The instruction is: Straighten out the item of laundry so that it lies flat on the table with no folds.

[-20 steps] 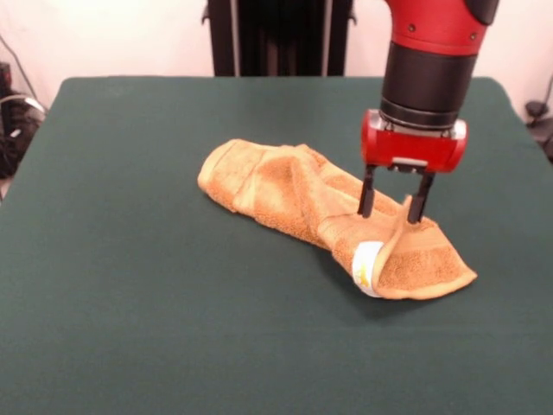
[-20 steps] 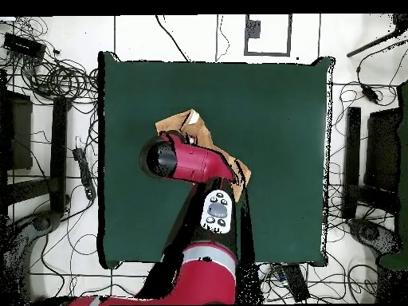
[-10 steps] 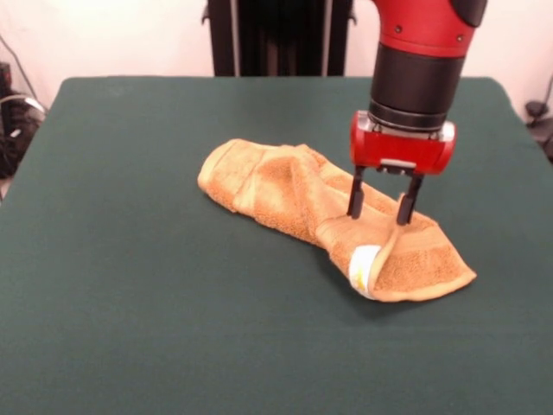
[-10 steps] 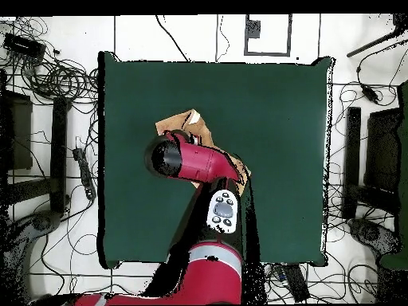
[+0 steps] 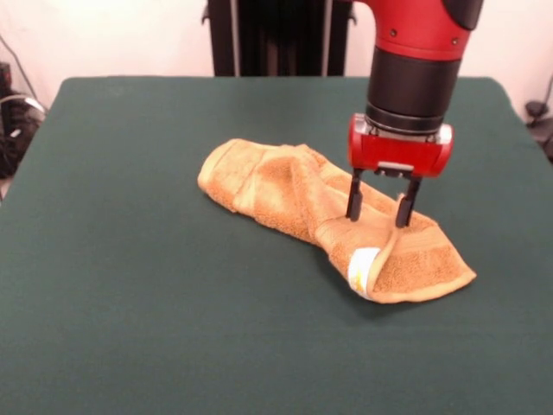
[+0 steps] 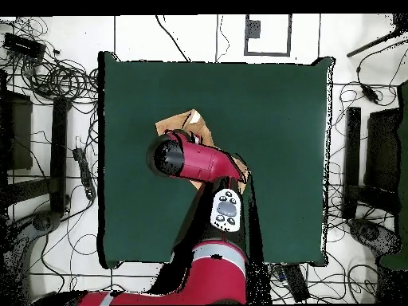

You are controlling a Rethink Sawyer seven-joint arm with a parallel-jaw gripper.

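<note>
Towel (image 5: pixel 302 203) is seen bunched and folded near the middle of the green worktop (image 5: pixel 130 328). The hand (image 5: pixel 378 210) is spread open, both fingertips pressed onto a raised fold beside the white tag (image 5: pixel 363 266).

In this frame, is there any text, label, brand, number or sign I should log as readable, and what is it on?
None can be read.
White tag on the towel: faint yellowish marks, too small to read.
Panel on the arm in the overhead view: buttons only, no legible characters.
End effector, open over the towel: no lettering shows on its red housing.
Table: plain green cloth, no markings.
</note>
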